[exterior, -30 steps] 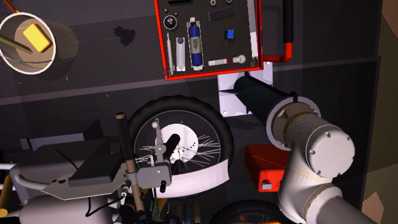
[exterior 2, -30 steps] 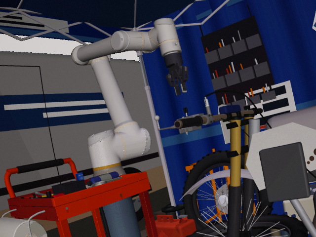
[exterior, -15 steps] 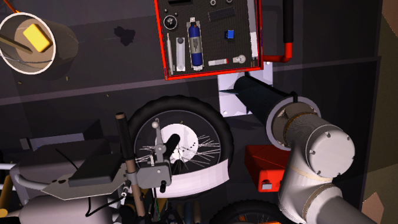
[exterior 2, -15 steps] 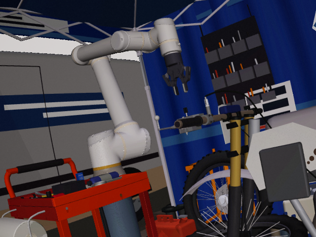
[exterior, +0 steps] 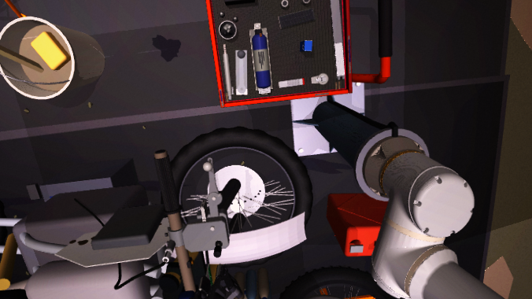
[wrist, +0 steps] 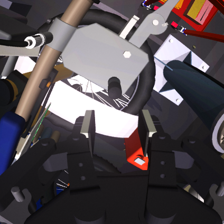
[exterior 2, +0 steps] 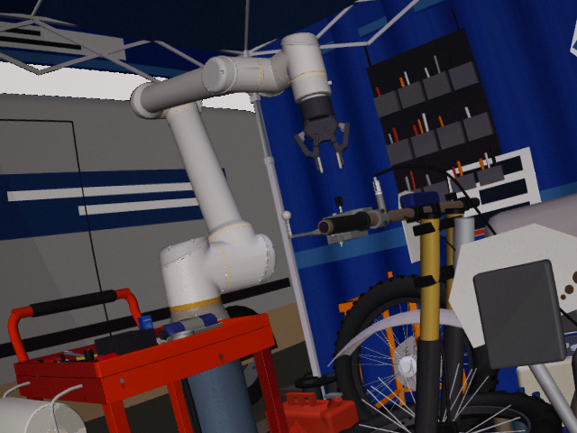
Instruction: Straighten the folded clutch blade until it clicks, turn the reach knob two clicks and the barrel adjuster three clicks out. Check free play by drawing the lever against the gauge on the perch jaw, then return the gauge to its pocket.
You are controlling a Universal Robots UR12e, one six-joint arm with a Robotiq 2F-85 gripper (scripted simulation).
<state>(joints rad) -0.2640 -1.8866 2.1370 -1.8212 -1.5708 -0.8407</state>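
The clutch lever blade (exterior: 211, 181) runs out from the grey perch (exterior: 205, 234) on the motorcycle handlebar, ending in a small ball tip (exterior 2: 286, 215). The perch (wrist: 105, 59) is a flat grey block clamped on the tan bar beside the black grip (exterior 2: 347, 224), and a short black knob (wrist: 114, 86) sticks out from it toward the wrist camera. A barrel adjuster (wrist: 35, 40) with its cable sits at the left of the perch. My gripper (exterior 2: 328, 163) hangs well above the grip and perch, pointing down. It is open and empty.
A red tool cart (exterior 2: 140, 354) stands by the arm's base, its tray (exterior: 277, 49) holding several tools. A red fuel can (exterior: 356, 224) lies on the floor near the front wheel (exterior: 240, 196). The robot's own arm (exterior: 417, 212) fills the right of the side camera.
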